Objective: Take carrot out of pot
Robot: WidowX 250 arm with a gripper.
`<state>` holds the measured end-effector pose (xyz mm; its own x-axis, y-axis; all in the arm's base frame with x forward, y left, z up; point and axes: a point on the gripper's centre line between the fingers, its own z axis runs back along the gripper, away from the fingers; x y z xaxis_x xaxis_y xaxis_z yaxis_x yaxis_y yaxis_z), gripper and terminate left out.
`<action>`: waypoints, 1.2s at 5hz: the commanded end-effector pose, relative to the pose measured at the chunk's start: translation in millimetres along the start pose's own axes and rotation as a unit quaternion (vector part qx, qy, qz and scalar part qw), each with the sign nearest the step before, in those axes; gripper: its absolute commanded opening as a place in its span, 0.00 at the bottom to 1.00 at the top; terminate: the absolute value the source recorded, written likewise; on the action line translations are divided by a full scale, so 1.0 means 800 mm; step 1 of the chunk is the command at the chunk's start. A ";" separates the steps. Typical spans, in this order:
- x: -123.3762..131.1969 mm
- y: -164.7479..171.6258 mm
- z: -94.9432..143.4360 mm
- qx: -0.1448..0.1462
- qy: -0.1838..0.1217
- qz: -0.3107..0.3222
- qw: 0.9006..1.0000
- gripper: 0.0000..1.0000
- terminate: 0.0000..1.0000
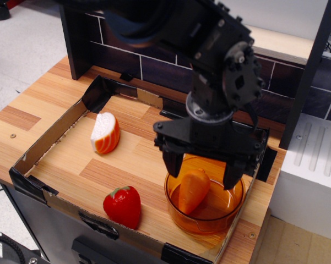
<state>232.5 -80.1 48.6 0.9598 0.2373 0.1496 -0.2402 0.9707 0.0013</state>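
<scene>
The carrot [193,190] is plain orange and lies tilted inside the amber pot [209,217] at the front right of the tray. My black gripper [201,172] hangs open just above the pot. Its left fingertip sits at the pot's left rim and its right fingertip over the right side, with the carrot's upper end between them. The fingers do not touch the carrot as far as I can tell. The back rim of the pot is hidden behind the gripper.
An orange-and-white striped wedge [106,133] stands at the left of the wooden tray [66,125]. A red strawberry [123,206] lies at the front, left of the pot. Low cardboard walls ring the tray. A dark tiled wall [154,69] stands behind.
</scene>
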 end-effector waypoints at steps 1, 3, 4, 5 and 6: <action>-0.004 -0.005 -0.009 -0.001 0.012 0.012 1.000 1.00 0.00; -0.005 -0.004 -0.027 0.010 0.017 0.016 1.000 1.00 0.00; -0.007 -0.004 -0.034 0.013 0.021 0.017 1.000 1.00 0.00; -0.011 -0.006 -0.041 0.020 0.027 0.011 0.999 1.00 0.00; -0.010 -0.008 -0.045 0.024 0.031 0.015 0.999 1.00 0.00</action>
<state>225.9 -83.3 5.2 0.9606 0.2685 0.0712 -0.2729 0.9601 0.0614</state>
